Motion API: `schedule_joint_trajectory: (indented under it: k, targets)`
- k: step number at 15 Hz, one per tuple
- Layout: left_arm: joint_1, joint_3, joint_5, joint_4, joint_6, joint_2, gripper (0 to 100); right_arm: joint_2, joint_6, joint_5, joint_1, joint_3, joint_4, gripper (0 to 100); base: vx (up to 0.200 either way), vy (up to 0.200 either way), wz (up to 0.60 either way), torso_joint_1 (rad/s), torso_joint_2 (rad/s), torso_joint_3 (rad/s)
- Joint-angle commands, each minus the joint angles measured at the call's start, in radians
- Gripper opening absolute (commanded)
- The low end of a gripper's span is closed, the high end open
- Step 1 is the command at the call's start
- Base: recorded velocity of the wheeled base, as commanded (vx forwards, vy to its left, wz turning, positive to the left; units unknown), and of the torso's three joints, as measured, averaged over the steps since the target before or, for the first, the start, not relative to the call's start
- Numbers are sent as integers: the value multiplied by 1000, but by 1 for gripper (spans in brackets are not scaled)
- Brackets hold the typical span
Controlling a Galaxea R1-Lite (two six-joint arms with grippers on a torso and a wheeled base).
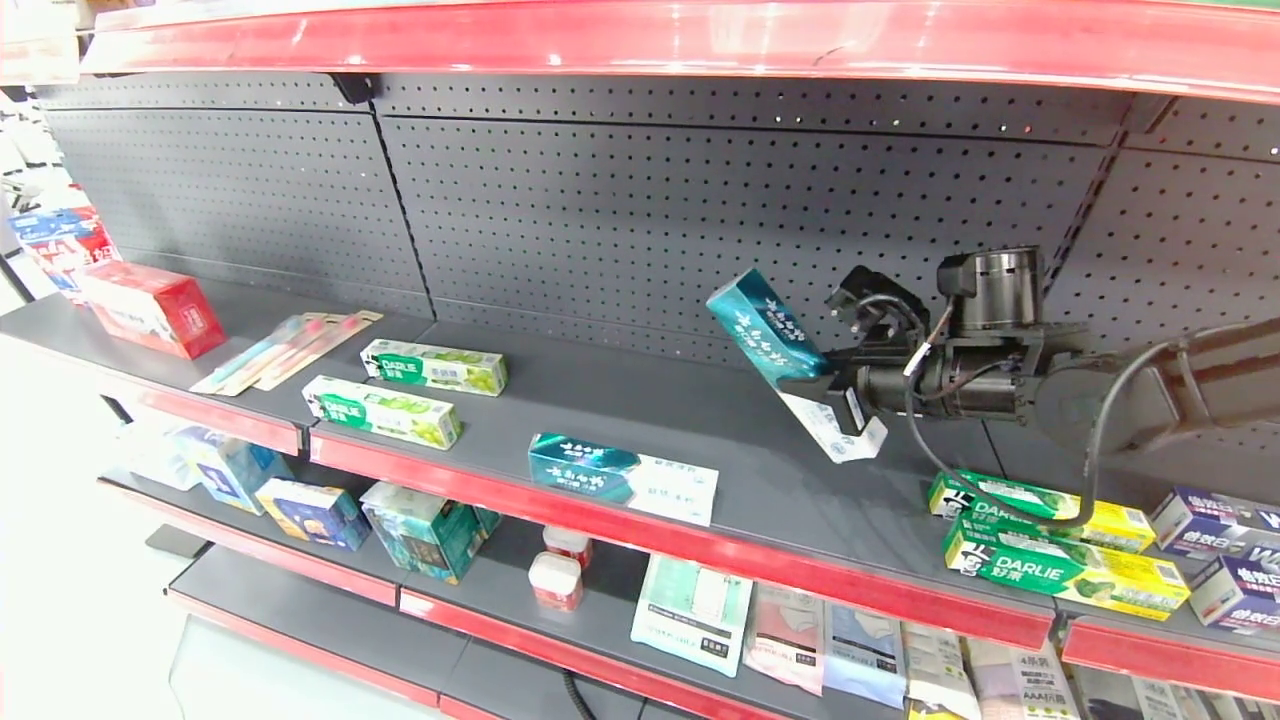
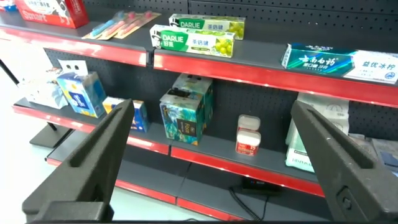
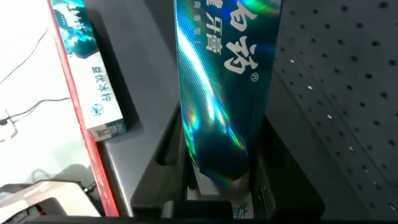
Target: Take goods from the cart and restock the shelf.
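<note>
My right gripper [image 1: 838,408] is shut on a teal and white toothpaste box [image 1: 775,345], held tilted above the grey middle shelf [image 1: 640,400] near the pegboard back. The same box [image 3: 224,93] rises from between the jaws in the right wrist view. A matching teal toothpaste box [image 1: 622,477] lies flat at the shelf's front edge, and shows as a teal box [image 3: 87,74] beside the held one. My left gripper [image 2: 211,155] is open and holds nothing; it faces the lower shelves, with that flat box [image 2: 339,61] above it.
Green toothpaste boxes [image 1: 405,390] and toothbrush packs [image 1: 285,350] lie left on the shelf, a red box [image 1: 150,308] farther left. More green boxes [image 1: 1060,545] stack at right. The lower shelf holds cartons [image 2: 185,109] and small jars [image 2: 247,135]. A red-edged shelf [image 1: 640,35] overhangs.
</note>
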Motion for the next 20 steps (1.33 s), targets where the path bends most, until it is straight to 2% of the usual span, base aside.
schedule_joint_trajectory:
  k: [1,3,5,12,14,20]
  targets:
    - [0,0,1,0,0,0,100,41,-3,13,-1,-19,0,0,0,0,0,0,0,0]
    - [0,0,1,0,0,0,100,64,-20,13,-22,-40,-22,0,0,0,0,0,0,0]
    - [0,0,1,0,0,0,100,110,-22,11,-42,-45,-100,0,0,0,0,0,0,0]
    - [0,0,1,0,0,0,100,178,-12,34,-76,-128,-107,0,0,0,0,0,0,0]
    - [0,0,1,0,0,0,100,181,-19,73,-76,-111,-109,0,0,0,0,0,0,0]
    - [0,0,1,0,0,0,100,123,-28,74,-56,36,-153,0,0,0,0,0,0,0]
